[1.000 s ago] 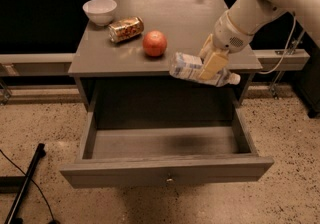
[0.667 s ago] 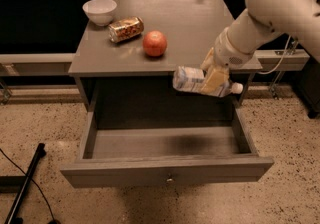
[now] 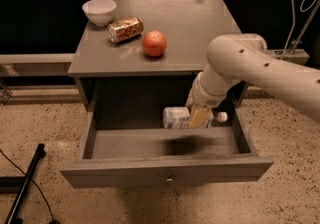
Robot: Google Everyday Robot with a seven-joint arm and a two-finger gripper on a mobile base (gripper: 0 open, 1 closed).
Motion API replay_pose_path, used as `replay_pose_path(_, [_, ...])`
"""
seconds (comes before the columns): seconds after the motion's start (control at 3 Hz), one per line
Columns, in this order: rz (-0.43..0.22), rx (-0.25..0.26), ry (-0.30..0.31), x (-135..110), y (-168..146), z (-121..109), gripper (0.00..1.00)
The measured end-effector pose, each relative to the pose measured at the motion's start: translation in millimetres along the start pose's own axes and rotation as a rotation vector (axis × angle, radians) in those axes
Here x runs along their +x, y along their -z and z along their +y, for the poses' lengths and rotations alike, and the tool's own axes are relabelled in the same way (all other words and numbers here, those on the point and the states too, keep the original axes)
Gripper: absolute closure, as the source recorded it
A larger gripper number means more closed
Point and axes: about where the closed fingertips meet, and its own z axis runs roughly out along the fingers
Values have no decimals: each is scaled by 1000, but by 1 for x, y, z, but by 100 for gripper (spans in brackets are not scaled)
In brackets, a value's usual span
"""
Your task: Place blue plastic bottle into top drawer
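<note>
The blue plastic bottle lies on its side, white cap to the right, held inside the open top drawer a little above its floor. My gripper is shut on the bottle around its middle, its yellowish fingers over the label. The white arm reaches down from the right, in front of the cabinet's top edge. The drawer is pulled fully out, its front panel and small knob facing me.
On the grey cabinet top stand a white bowl, a gold-patterned can lying on its side and a red apple. A black pole lies on the speckled floor at the lower left.
The arm has lowered the bottle from beside the cabinet's top edge down into the open drawer. The bottle stays in the gripper.
</note>
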Motion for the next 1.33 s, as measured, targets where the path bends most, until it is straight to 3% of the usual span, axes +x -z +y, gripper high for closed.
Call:
replay_pose_path(0.33, [-13,-113,8,2,-43,24,100])
replay_pose_path(0.67, [-13,-113,8,2,-43,24,100])
replay_pose_path(1.0, [9,-66,21,-2,-58,26,100])
replay_pose_path(1.33, [25,-42,42,-8,-83,33,82])
